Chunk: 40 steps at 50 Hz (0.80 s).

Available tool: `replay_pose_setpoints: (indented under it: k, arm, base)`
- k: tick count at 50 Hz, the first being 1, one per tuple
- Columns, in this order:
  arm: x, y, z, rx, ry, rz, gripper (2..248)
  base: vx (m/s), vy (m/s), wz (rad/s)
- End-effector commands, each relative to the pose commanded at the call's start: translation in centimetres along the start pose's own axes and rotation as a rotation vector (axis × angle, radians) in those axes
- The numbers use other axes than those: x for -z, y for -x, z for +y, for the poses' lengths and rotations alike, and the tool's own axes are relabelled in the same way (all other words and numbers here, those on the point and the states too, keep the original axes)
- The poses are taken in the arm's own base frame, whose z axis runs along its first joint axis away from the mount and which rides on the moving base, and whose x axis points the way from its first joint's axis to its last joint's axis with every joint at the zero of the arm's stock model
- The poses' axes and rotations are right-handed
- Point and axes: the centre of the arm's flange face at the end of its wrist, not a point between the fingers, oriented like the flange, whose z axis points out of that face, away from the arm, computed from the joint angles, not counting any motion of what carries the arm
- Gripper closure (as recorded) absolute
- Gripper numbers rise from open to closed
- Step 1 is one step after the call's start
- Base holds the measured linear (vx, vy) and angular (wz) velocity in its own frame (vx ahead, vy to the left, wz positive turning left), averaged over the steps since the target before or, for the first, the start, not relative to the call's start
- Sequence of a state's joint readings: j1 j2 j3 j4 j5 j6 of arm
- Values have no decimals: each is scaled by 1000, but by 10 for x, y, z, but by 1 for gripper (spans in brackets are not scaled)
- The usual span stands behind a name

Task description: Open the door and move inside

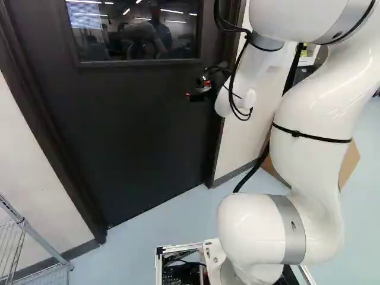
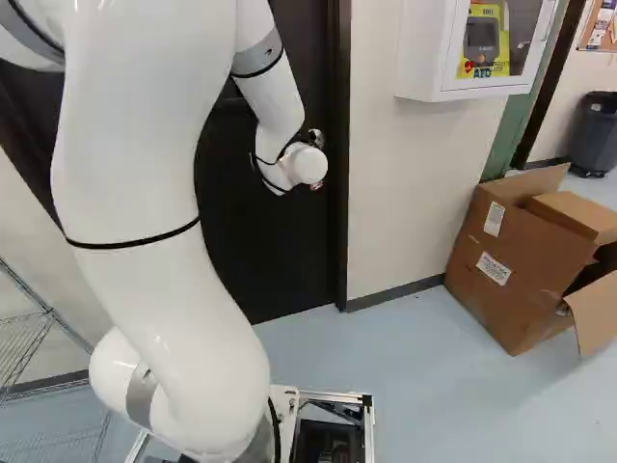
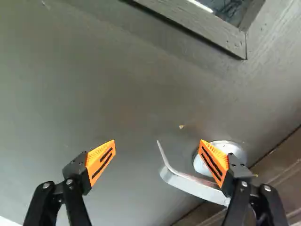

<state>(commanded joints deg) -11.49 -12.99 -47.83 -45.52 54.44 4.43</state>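
The dark door (image 1: 130,130) fills much of the left base view and stands closed in its frame. In that view the gripper (image 1: 200,92) is up at the door's handle side, below the window. Seen from the wrist, the gripper (image 3: 158,144) is open, its orange-padded fingers wide apart. The silver lever handle (image 3: 190,183) lies ahead, its free end reaching into the space between the fingers. One finger overlaps the handle's round base and hides part of it; whether they touch, I cannot tell. Nothing is gripped.
The dark door frame (image 2: 339,193) borders a pale wall. A wire rack (image 1: 13,249) stands at the left of the left base view. In the right base view, an open cardboard box (image 2: 511,270) sits on the floor at the right, and a white wall cabinet (image 2: 424,58) hangs above.
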Motion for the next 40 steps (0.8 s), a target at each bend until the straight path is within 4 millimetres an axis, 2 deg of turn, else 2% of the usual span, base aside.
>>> replay_pose_setpoints:
  k: [13,40]
  arm:
    - [-3,14,-5,-118,-9,-22,3]
    - [-10,43,-14,-163,-28,-68,3]
  base:
    - [0,0,0]
    - [0,0,0]
